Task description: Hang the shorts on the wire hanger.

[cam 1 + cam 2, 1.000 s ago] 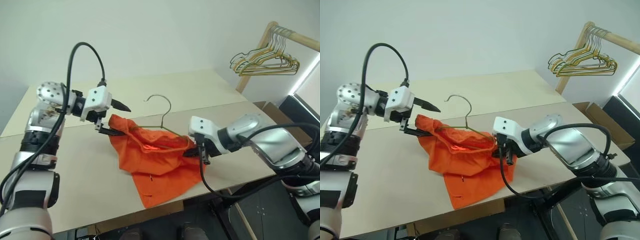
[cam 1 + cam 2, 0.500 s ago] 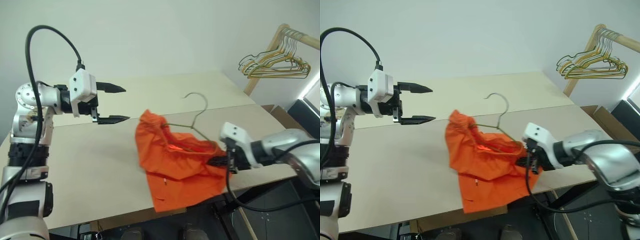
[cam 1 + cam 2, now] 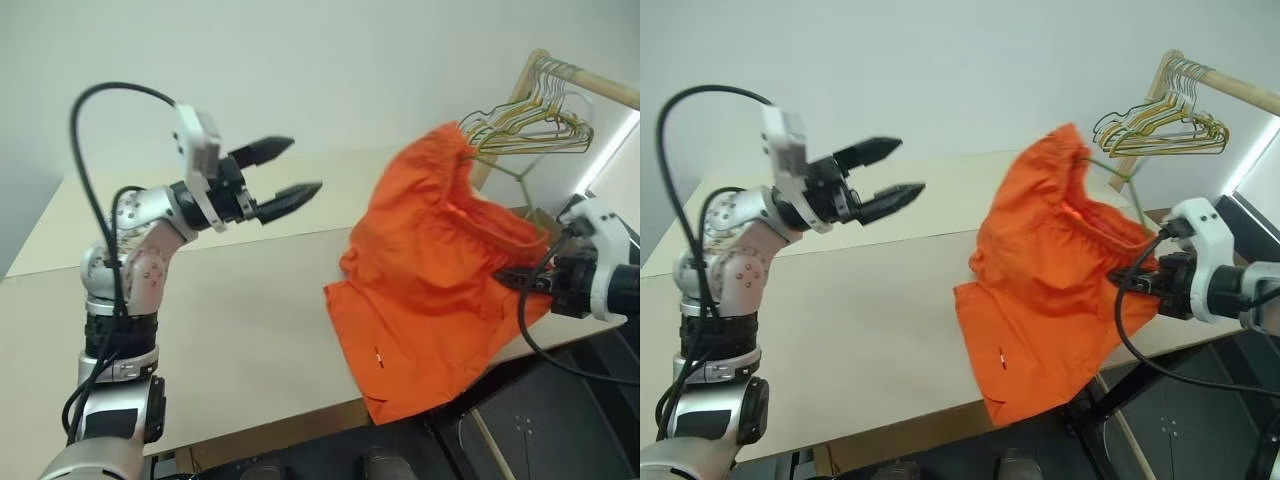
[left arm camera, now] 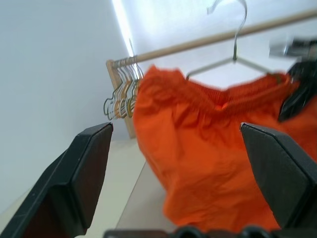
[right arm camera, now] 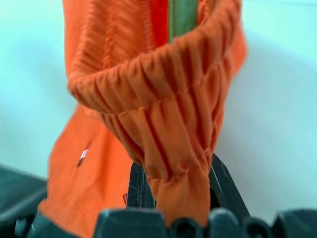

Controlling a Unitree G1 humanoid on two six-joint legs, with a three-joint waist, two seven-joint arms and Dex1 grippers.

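Plain pale wall behind everything, and below it you've got the big beige table (image 3: 220, 310) running across most of the head views, with a wooden rack (image 3: 575, 80) off at the right carrying a bunch of gold-and-green hangers (image 3: 530, 130). Biggest thing in play is the shorts (image 3: 440, 280), bright orange, lifted up off the right end of the table with the lower leg part dangling past the table's front edge. Your right gripper (image 3: 515, 280) is clamped shut on the gathered waistband, and the right wrist view makes that really obvious: the elastic bunches right down between the black fingers, with a green strip of the wire hanger (image 5: 183, 17) running up inside the waist opening. From the head views you barely get the wire hanger, just a thin bit poking out near the top of the shorts against the rack, so it's hard to tell apart from the hanging bunch there. The left wrist view is the good one for that: hook and sloped shoulders show clearly above the waistband. Your left gripper (image 3: 285, 175) is up over the table's left side, well apart from the shorts, fingers spread wide and holding nothing. Whether the right gripper also pinches the wire, you can't tell.
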